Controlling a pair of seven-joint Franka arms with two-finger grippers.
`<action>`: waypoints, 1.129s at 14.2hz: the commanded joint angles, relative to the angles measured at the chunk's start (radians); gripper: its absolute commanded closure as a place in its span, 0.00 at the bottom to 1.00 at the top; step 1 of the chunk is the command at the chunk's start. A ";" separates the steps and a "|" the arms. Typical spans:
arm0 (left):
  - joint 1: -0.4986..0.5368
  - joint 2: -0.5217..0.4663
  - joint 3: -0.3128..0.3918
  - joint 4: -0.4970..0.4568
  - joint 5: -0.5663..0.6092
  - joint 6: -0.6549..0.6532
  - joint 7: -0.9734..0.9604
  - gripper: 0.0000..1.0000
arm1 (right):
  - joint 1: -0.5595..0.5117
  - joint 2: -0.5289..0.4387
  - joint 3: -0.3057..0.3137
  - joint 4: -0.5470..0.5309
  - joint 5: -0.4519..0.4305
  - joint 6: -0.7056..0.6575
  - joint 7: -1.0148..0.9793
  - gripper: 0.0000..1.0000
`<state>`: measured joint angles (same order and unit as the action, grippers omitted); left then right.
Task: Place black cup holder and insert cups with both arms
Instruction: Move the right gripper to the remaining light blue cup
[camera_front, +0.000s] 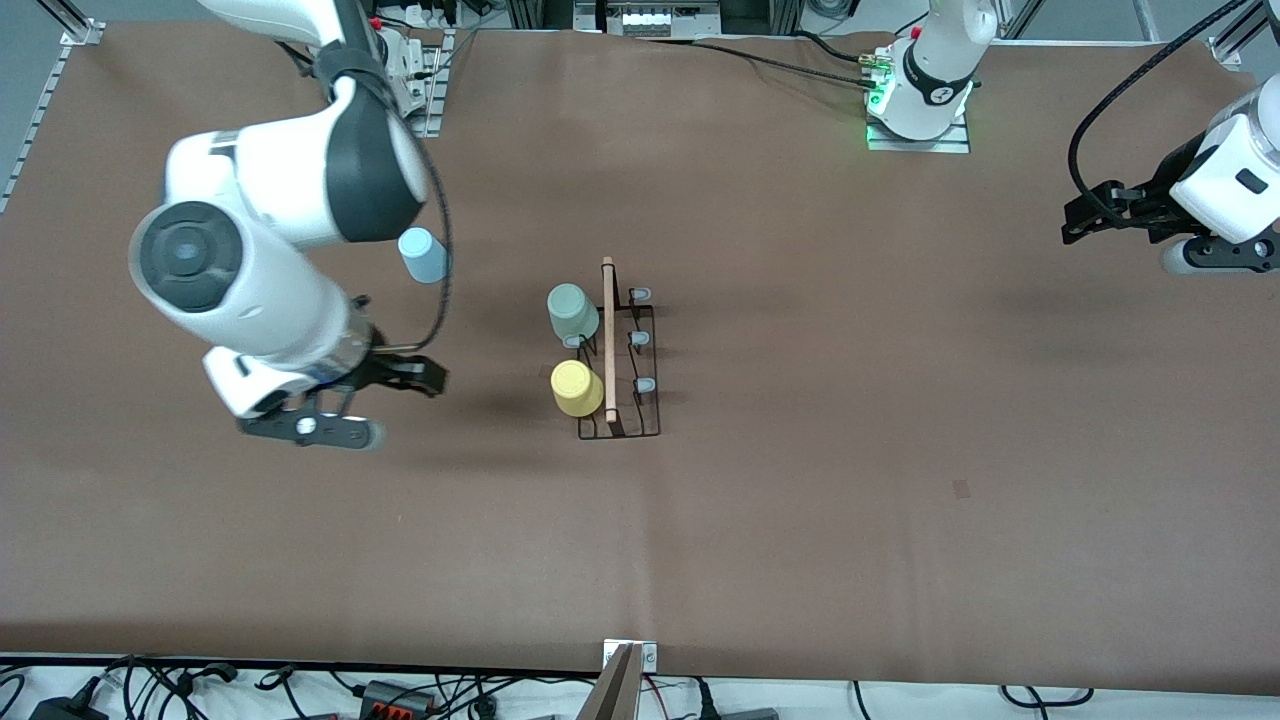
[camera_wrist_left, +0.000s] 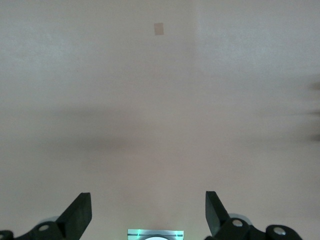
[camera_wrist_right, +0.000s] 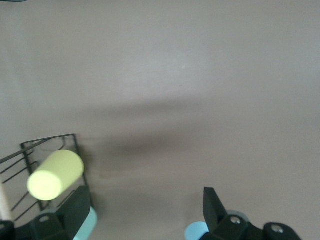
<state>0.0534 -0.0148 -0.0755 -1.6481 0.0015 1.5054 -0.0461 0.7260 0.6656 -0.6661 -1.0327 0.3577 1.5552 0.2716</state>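
Observation:
The black cup holder (camera_front: 632, 400) stands upright mid-table, its wooden rod (camera_front: 609, 340) on top. A pale green cup (camera_front: 572, 312) and a yellow cup (camera_front: 576, 388) sit upside down on pegs on its side toward the right arm's end. Three grey-tipped pegs (camera_front: 640, 338) on its side toward the left arm's end are bare. A light blue cup (camera_front: 423, 255) stands upside down on the table, partly hidden by the right arm. My right gripper (camera_front: 425, 378) is open and empty over bare table beside the rack. Its wrist view (camera_wrist_right: 145, 210) shows the yellow cup (camera_wrist_right: 55, 175) and a rack corner (camera_wrist_right: 50, 145). My left gripper (camera_front: 1075, 222) waits open and empty over the left arm's end of the table, also in its wrist view (camera_wrist_left: 148, 212).
The brown table cover (camera_front: 800, 520) carries a small tape mark (camera_front: 961, 488), also in the left wrist view (camera_wrist_left: 159, 29). The left arm's base (camera_front: 920, 100) stands at the table's edge. Cables (camera_front: 300, 690) lie along the edge nearest the front camera.

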 joint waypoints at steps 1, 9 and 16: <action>0.008 0.003 0.000 0.011 -0.011 -0.014 0.028 0.00 | -0.007 -0.029 -0.023 -0.020 -0.003 -0.009 -0.080 0.00; 0.009 0.003 0.000 0.011 -0.011 -0.014 0.028 0.00 | -0.395 -0.236 0.412 -0.160 -0.234 0.106 -0.089 0.00; 0.009 0.004 0.000 0.011 -0.011 -0.016 0.028 0.00 | -0.723 -0.408 0.642 -0.313 -0.344 0.114 -0.230 0.00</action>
<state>0.0542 -0.0139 -0.0744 -1.6481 0.0015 1.5053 -0.0461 0.0497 0.3089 -0.0553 -1.2909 0.0283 1.6574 0.0811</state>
